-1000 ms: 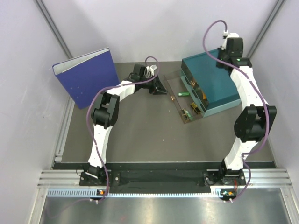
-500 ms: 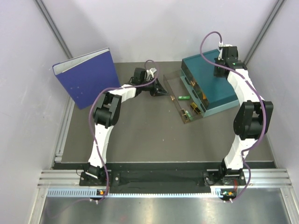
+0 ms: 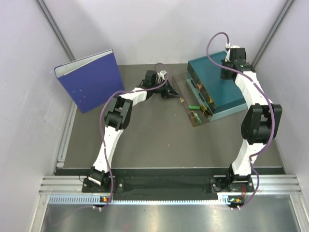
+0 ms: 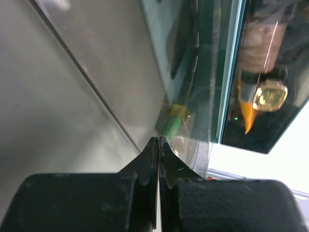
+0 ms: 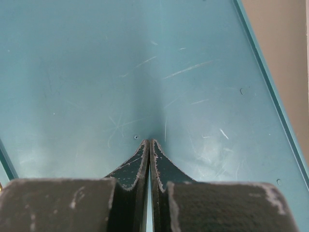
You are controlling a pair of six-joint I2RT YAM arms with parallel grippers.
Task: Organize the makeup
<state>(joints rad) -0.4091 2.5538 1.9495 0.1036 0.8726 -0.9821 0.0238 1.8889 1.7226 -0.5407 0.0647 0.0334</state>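
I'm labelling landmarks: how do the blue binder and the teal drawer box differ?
The blue binder stands on edge, back left; the teal drawer box lies flat, back right. The binder is closed; the box's clear drawer is partly out. Both are flat-sided and bluish.

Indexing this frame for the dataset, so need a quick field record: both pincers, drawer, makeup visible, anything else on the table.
left pincer: shut, empty, tips just short of a green capsule
right pincer: shut, empty, tips on top of the teal drawer box, apparently touching
clear drawer: pulled out of the box
makeup seen: green capsule in the drawer; orange tube behind the clear wall; the rest too small to tell
blue binder: far left, apart from both arms
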